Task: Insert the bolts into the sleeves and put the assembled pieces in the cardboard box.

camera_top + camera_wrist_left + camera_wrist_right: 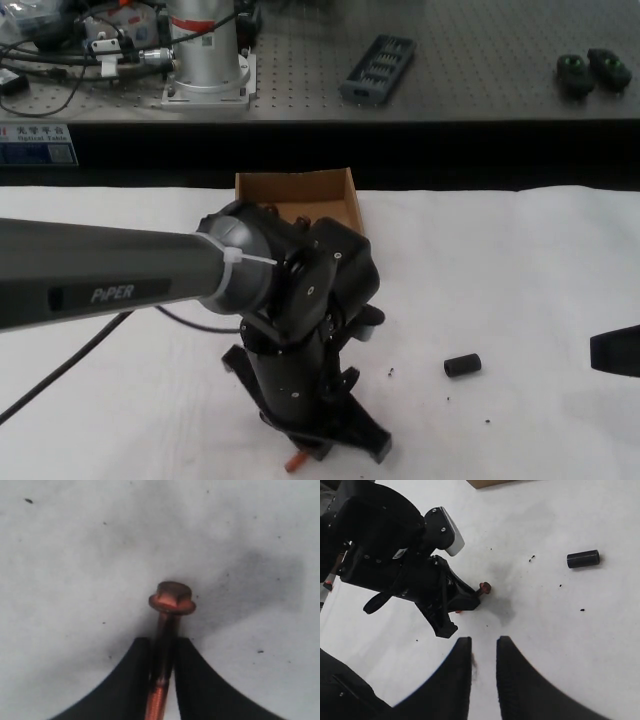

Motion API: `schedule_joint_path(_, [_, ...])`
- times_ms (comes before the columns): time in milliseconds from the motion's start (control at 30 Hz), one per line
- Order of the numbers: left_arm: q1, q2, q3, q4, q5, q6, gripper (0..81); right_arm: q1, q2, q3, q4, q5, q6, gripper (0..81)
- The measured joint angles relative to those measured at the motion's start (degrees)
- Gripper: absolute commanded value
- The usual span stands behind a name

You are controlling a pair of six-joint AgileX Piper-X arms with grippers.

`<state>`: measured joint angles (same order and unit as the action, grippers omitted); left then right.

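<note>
My left gripper point(162, 642) is shut on the shank of a copper flanged bolt point(171, 599), whose head sticks out past the fingertips just above the white cloth. The high view has this gripper point(300, 455) low at the front centre, with the bolt's other end point(293, 463) poking out beneath it. A short black sleeve point(462, 365) lies on its side to the right, apart from both grippers. In the right wrist view my right gripper point(482, 680) is open and holds nothing, facing the left gripper point(475, 597), the bolt point(484, 586) and the sleeve point(583, 558). The cardboard box point(296, 187) stands behind the left arm.
White cloth point(520, 280) covers the bench, with small dark specks near the sleeve. Beyond it, a perforated metal table carries a metal column base point(207, 60), cables, a black ribbed tray point(378, 66) and two dark round parts point(593, 70).
</note>
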<state>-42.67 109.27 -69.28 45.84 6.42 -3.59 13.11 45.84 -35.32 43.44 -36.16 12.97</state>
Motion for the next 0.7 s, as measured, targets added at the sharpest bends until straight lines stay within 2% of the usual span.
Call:
schedule_joint_path(100, [0.0, 0.0, 0.0, 0.0, 2.9, -8.0, 13.8, 0.0, 0.0, 0.0, -0.3, 0.0, 0.0, 14.9])
schedule_joint_path(267, [-0.2, 0.1, 0.6, -3.4, 11.8, -23.8, 13.8, 0.0, 0.0, 0.0, -0.6, 0.0, 0.0, 14.9])
schedule_joint_path(333, [-0.2, 0.4, 0.8, -8.6, 15.4, -32.1, 13.8, 0.0, 0.0, 0.0, -0.7, 0.0, 0.2, 14.9])
schedule_joint_path(367, [-0.2, 0.4, 0.9, -10.6, 17.6, -39.3, 13.8, 0.0, 0.0, 0.0, -0.7, 0.0, 0.2, 14.9])
schedule_joint_path(433, [-0.3, 0.4, 0.9, -15.1, 19.2, -50.9, 13.8, 0.0, -0.4, 0.0, -0.7, -0.1, 0.2, 14.9])
schedule_joint_path(567, [-0.3, 0.4, 0.9, -21.8, 19.3, -65.9, 13.8, 0.0, -2.1, 0.0, -0.9, -0.5, 0.2, 14.9])
schedule_joint_path(700, [-0.3, 0.4, 0.9, -25.9, 19.1, -72.6, 13.9, 0.0, -5.2, 0.0, -0.9, -0.5, 1.2, 14.9])
